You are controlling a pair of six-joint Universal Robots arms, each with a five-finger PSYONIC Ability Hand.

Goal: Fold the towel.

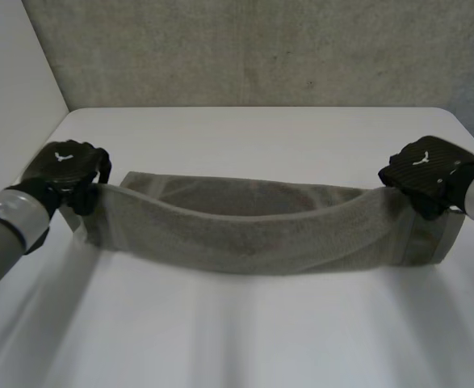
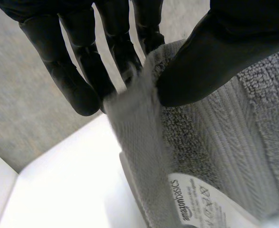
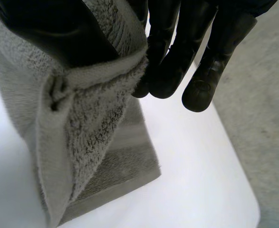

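Observation:
A grey towel [image 1: 253,230] hangs stretched between my two hands above the white table [image 1: 245,331], sagging in the middle with its lower edge on the tabletop. My left hand [image 1: 65,168] pinches the towel's left end. In the left wrist view the thumb [image 2: 210,61] presses the towel's edge [image 2: 139,137] against the fingers [image 2: 82,71], and a white label [image 2: 210,204] hangs below. My right hand [image 1: 424,171] grips the right end. There the thumb [image 3: 53,33] clamps the bunched corner [image 3: 87,109] against the fingers [image 3: 177,61].
A grey wall [image 1: 253,48] rises behind the table's far edge. A white panel [image 1: 10,73] stands at the left. Bare tabletop lies in front of the towel and behind it.

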